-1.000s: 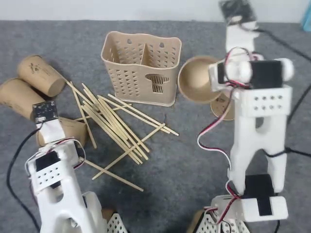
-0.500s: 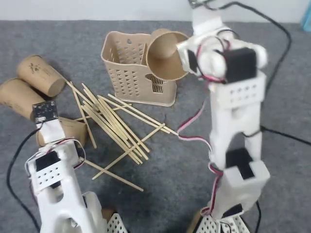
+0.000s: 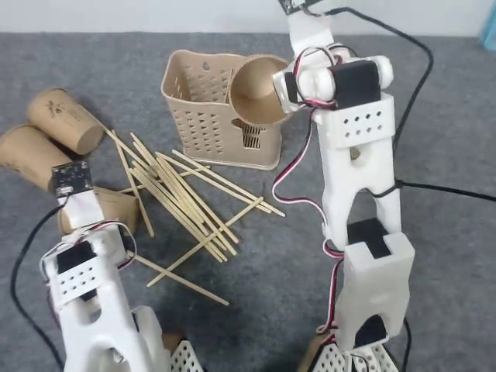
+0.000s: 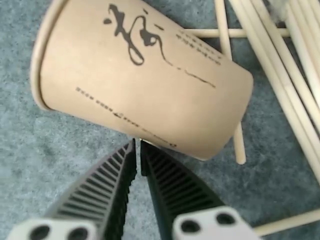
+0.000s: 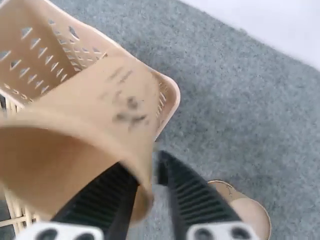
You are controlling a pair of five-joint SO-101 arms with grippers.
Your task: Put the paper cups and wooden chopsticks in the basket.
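Over grey carpet (image 3: 256, 287), paper cup (image 3: 260, 89), probably light and easily crushed, pinched through its stiffer rim by right gripper (image 5: 148, 167), tilted above basket (image 3: 201, 136); left gripper (image 4: 137, 146) near-closed, empty, beside lying cup (image 4: 140, 85).

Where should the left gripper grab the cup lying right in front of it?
Probably the rim of the paper cup, coming from its open end: it lies on its side with the mouth turned away from the chopsticks, so one finger can slip inside, one outside. The left gripper is shut and must open first.
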